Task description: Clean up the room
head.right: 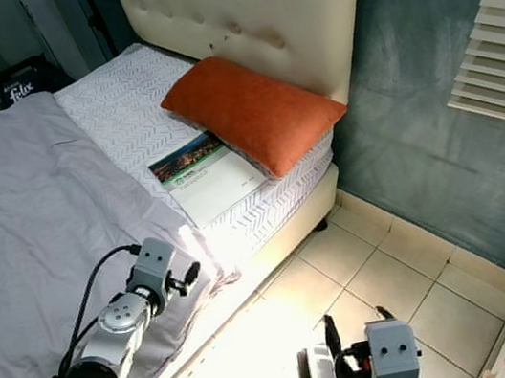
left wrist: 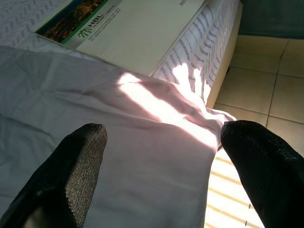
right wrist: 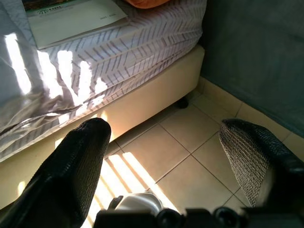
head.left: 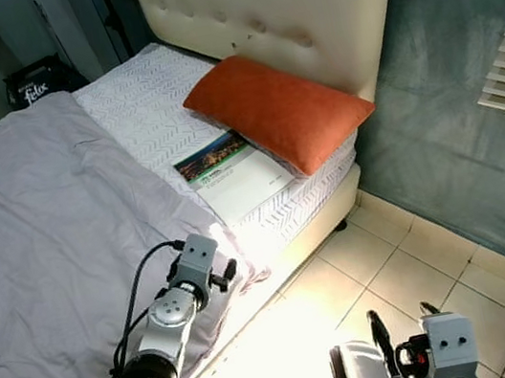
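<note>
The left gripper (left wrist: 161,166) hangs with its fingers spread wide over the corner of the grey blanket (head.left: 39,244), where the cloth bunches at the side of the bed (head.left: 324,211) and spills toward the tiled floor (head.left: 411,269). Nothing is between the fingers yet. It looks to me like the step is to take that loose corner and pull the blanket up straight. To do that well I'd come down on the bunched fold itself, not the flat cloth, and close on a good thickness so it doesn't slip. Just beyond the blanket's edge lies a booklet (head.left: 231,175) on the white patterned sheet, one end tucked under the orange pillow (head.left: 278,112); dragging the blanket up could cover or shove it. The right gripper (right wrist: 161,156) is open too, high over the floor beside the bed.
</note>
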Available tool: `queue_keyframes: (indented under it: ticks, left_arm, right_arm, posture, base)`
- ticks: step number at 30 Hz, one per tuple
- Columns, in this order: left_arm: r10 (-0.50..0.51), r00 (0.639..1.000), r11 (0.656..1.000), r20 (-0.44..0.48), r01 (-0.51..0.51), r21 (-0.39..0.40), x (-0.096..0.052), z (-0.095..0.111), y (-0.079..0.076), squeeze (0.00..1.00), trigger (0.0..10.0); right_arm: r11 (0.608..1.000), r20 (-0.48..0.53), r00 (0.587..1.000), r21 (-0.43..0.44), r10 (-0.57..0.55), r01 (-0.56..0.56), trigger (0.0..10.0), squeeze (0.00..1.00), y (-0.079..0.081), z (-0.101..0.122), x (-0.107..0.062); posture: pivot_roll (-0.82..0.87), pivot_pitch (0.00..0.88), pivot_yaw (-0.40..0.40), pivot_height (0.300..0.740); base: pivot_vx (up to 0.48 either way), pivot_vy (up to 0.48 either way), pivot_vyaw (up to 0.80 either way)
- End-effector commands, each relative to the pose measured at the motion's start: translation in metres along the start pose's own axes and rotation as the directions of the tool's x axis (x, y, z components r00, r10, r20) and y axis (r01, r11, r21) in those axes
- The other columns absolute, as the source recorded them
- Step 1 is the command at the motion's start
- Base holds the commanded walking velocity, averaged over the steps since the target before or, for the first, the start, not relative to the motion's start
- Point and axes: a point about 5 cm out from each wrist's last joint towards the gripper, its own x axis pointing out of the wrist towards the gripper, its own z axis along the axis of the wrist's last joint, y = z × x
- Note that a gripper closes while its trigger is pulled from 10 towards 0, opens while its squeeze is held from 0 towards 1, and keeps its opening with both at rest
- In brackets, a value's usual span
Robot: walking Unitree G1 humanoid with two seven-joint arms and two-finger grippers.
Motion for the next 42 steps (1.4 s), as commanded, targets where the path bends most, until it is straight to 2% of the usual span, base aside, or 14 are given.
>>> queue_keyframes:
  ticks: [1, 17, 18, 19, 20, 22, 23, 25, 30, 32, 33, 35, 38, 42]
  left_arm:
    - [0.002, 1.0, 1.0, -0.023, -0.002, 0.015, -0.002, -0.005, 0.003, 0.0, 10.0]
    - [0.002, 1.0, 1.0, -0.023, -0.002, 0.015, -0.002, -0.005, 0.003, 0.0, 10.0]
    - [0.014, 1.0, 1.0, 0.003, -0.014, -0.006, -0.01, -0.014, 0.011, 0.0, 10.0]
    - [0.032, 0.998, 0.999, 0.058, -0.029, -0.043, -0.028, -0.023, 0.017, 0.0, 10.0]
    - [0.032, 0.998, 0.999, 0.058, -0.029, -0.043, -0.028, -0.023, 0.017, 0.0, 10.0]
    - [0.056, 0.989, 0.995, 0.136, -0.044, -0.086, -0.065, -0.029, 0.02, 0.0, 10.0]
    - [0.073, 0.985, 0.992, 0.154, -0.056, -0.111, -0.085, -0.028, 0.016, 0.0, 10.0]
    - [0.115, 0.98, 0.985, 0.16, -0.093, -0.142, -0.105, -0.029, 0.013, 0.0, 10.0]
    - [0.187, 0.968, 0.973, 0.168, -0.159, -0.164, -0.109, -0.032, 0.015, 0.0, 10.0]
    - [0.206, 0.959, 0.971, 0.193, -0.176, -0.163, -0.122, -0.025, 0.01, 0.0, 10.0]
    - [0.225, 0.951, 0.966, 0.21, -0.19, -0.175, -0.142, -0.014, 0.003, 0.0, 10.0]
    - [0.242, 0.948, 0.961, 0.206, -0.204, -0.188, -0.15, -0.01, -0.001, 0.0, 10.0]
    - [0.249, 0.951, 0.959, 0.182, -0.215, -0.186, -0.15, -0.01, -0.008, 0.0, 10.0]
    - [0.22, 0.96, 0.967, 0.176, -0.191, -0.169, -0.128, -0.012, -0.009, 0.0, 10.0]
  right_arm:
    - [1.0, 0.011, 1.0, -0.009, 0.011, -0.011, 10.0, 0.0, 0.002, 0.004, 0.0]
    - [1.0, 0.011, 1.0, -0.009, 0.011, -0.011, 10.0, 0.0, 0.002, 0.004, 0.0]
    - [0.998, 0.01, 0.999, 0.049, 0.047, -0.048, 10.0, 0.0, 0.022, 0.016, -0.029]
    - [0.992, 0.034, 0.996, 0.1, 0.078, -0.081, 10.0, 0.0, 0.032, 0.029, -0.041]
    - [0.992, 0.034, 0.996, 0.1, 0.078, -0.081, 10.0, 0.0, 0.032, 0.029, -0.041]
    - [0.981, 0.071, 0.991, 0.149, 0.115, -0.124, 10.0, 0.0, 0.039, 0.043, -0.049]
    - [0.98, 0.085, 0.988, 0.143, 0.128, -0.139, 10.0, 0.0, 0.036, 0.045, -0.043]
    - [0.979, 0.101, 0.984, 0.124, 0.149, -0.161, 10.0, 0.0, 0.03, 0.045, -0.026]
    - [0.979, 0.123, 0.98, 0.106, 0.159, -0.172, 10.0, 0.0, 0.024, 0.048, -0.006]
    - [0.978, 0.146, 0.976, 0.103, 0.164, -0.18, 10.0, 0.0, 0.024, 0.055, 0.001]
    - [0.974, 0.172, 0.97, 0.12, 0.169, -0.191, 10.0, 0.0, 0.024, 0.062, 0.002]
    - [0.973, 0.187, 0.968, 0.128, 0.169, -0.194, 10.0, 0.0, 0.023, 0.066, 0.005]
    - [0.973, 0.186, 0.968, 0.126, 0.167, -0.192, 10.0, 0.0, 0.02, 0.065, 0.009]
    - [0.97, 0.184, 0.964, 0.115, 0.19, -0.213, 10.0, 0.0, 0.024, 0.064, 0.017]
  posture:
    - [-0.24, 0.088, 0.064, 0.621]
    - [-0.24, 0.088, 0.064, 0.621]
    - [-0.23, 0.34, 0.082, 0.621]
    - [-0.19, 0.292, 0.077, 0.621]
    - [-0.19, 0.292, 0.077, 0.621]
    - [-0.15, 0.241, 0.065, 0.621]
    - [-0.11, 0.192, 0.048, 0.621]
    - [-0.08, 0.152, 0.028, 0.621]
    - [-0.04, 0.082, -0.005, 0.621]
    - [-0.03, 0.059, -0.011, 0.621]
    - [-0.02, 0.042, -0.015, 0.621]
    - [-0.02, 0.026, -0.015, 0.621]
    - [-0.02, 0.01, -0.018, 0.621]
    - [-0.02, 0.008, -0.013, 0.621]
  base:
    - [0.0, 0.0, 0.0]
    - [0.0, 0.0, 0.0]
    - [0.0, 0.0, 0.0]
    - [0.0, 0.0, 0.0]
    - [0.0, 0.0, 0.0]
    - [0.0, 0.0, 0.0]
    - [0.0, 0.0, 0.0]
    - [0.0, 0.0, 0.0]
    - [0.0, 0.0, 0.0]
    - [0.0, 0.0, 0.0]
    - [0.0, 0.0, 0.0]
    - [0.0, 0.0, 0.0]
    - [0.0, 0.0, 0.0]
    - [0.0, 0.0, 0.0]
